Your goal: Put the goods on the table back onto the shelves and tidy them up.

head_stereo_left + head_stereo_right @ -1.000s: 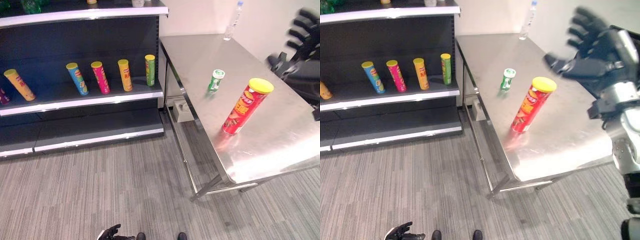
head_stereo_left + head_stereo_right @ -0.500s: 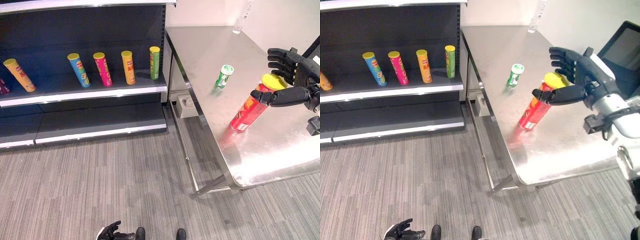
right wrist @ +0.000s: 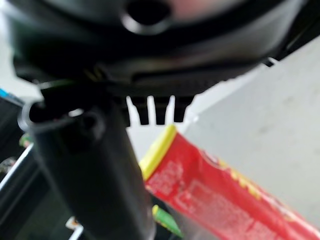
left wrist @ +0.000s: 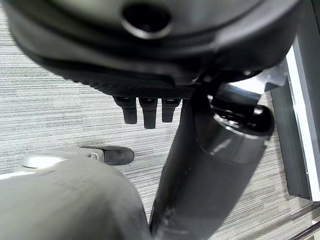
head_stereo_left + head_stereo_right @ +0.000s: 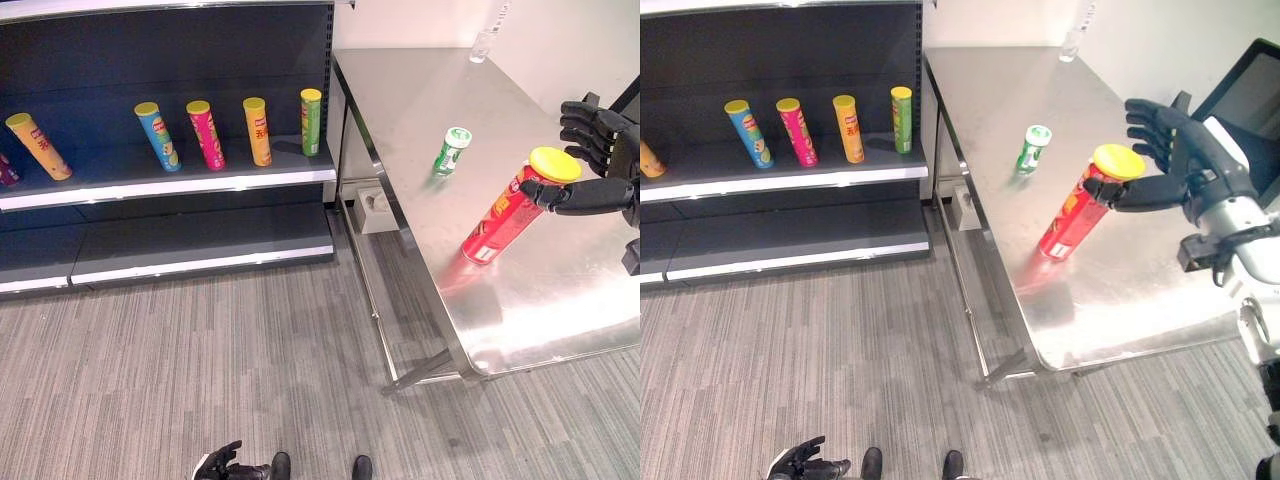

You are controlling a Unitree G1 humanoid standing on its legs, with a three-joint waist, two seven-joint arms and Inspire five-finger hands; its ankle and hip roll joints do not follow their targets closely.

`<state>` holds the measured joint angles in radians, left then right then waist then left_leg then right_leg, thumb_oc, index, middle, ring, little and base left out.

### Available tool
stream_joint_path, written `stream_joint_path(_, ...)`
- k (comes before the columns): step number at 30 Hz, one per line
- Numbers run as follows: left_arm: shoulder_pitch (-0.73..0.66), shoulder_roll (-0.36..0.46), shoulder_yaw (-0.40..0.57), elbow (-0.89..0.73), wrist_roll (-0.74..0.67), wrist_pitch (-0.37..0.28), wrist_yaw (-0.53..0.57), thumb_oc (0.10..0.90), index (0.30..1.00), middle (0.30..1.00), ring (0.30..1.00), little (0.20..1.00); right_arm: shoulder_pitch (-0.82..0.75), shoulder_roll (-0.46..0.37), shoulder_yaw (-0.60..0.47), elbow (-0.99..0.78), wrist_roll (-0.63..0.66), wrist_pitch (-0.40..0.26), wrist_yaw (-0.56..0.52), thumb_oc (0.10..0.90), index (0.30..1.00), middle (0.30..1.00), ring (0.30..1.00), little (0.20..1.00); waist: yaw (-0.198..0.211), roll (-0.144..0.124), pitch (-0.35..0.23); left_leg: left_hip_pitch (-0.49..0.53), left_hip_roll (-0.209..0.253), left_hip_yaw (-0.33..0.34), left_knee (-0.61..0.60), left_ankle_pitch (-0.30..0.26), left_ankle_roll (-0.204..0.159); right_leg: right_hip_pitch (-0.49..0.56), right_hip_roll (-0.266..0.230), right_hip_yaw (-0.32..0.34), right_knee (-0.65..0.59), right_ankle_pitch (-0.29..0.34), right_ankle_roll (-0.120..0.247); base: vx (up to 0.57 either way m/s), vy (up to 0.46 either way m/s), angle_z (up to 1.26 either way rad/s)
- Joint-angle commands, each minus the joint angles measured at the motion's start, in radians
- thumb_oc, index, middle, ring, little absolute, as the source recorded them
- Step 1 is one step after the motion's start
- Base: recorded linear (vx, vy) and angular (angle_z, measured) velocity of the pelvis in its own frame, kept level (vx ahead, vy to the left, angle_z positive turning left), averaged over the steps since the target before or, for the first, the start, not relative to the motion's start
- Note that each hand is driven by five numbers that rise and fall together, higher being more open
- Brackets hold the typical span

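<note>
Red can (image 5: pixel 503 210), thumb apparently touching, within spread-fingered right robot hand (image 5: pixel 1185 165), partly cropped.

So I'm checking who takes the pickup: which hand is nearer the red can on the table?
Right. The right hand is open beside the red can, thumb at its yellow lid. The left hand hangs low over the floor, far from the table.

The steel table (image 5: pixel 560 290) bears a red can (image 5: pixel 505 215), a green bottle (image 5: pixel 451 150) and a clear bottle (image 5: pixel 483 38).
</note>
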<state>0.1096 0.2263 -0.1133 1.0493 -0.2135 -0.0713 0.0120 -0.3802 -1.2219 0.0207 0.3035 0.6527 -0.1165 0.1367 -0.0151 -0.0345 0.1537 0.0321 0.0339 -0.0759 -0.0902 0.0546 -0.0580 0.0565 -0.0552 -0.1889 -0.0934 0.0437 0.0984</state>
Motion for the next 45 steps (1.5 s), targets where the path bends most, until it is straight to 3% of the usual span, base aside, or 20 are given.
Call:
stream_joint_path(1, -0.002, 0.047, -0.037, 0.018, 0.005, -0.028, -0.001, 0.800, 0.900, 0.900, 0.900, 0.900, -0.086, -0.044, -0.060, 0.000, 0.018, -0.071, -0.045, 0.800, 0.900, 0.900, 0.900, 0.900, 0.037, -0.074, -0.058, 0.032, 0.018, 0.080, 0.003, -0.077, -0.052, 0.021, -0.020, 0.040, 0.006, -0.052, 0.062, 0.00, 0.000, 0.00)
stream_joint_path(21, 0.004, 0.050, -0.050, 0.019, -0.013, -0.020, -0.006, 0.800, 0.900, 0.900, 0.900, 0.900, -0.166, 0.000, 0.097, 0.088, 0.051, -0.022, -0.004, 0.800, 0.900, 0.900, 0.900, 0.900, 0.048, -0.073, -0.049, 0.034, 0.014, 0.080, 0.003, -0.077, -0.050, 0.022, -0.021, 0.040, 0.006, -0.052, 0.062, 0.00, 0.000, 0.00)
stream_joint_path(32, 0.004, 0.052, -0.047, 0.024, -0.019, -0.012, 0.001, 0.800, 0.900, 0.900, 0.900, 0.900, -0.179, 0.061, 0.036, 0.122, 0.132, -0.035, -0.044, 0.800, 0.900, 0.900, 0.900, 0.900, 0.054, -0.072, -0.050, 0.037, 0.014, 0.075, 0.003, -0.080, -0.049, 0.026, -0.021, 0.038, 0.006, -0.055, 0.061, 0.00, 0.000, 0.00)
stream_joint_path(45, 0.004, 0.056, -0.056, 0.030, -0.028, -0.001, 0.003, 0.800, 0.900, 0.900, 0.900, 0.900, -0.237, 0.135, 0.038, 0.184, 0.239, -0.031, -0.063, 0.800, 0.900, 0.900, 0.900, 0.900, 0.063, -0.069, -0.054, 0.043, 0.012, 0.075, 0.003, -0.083, -0.048, 0.033, -0.022, 0.031, 0.006, -0.058, 0.060, 0.00, 0.000, 0.00)
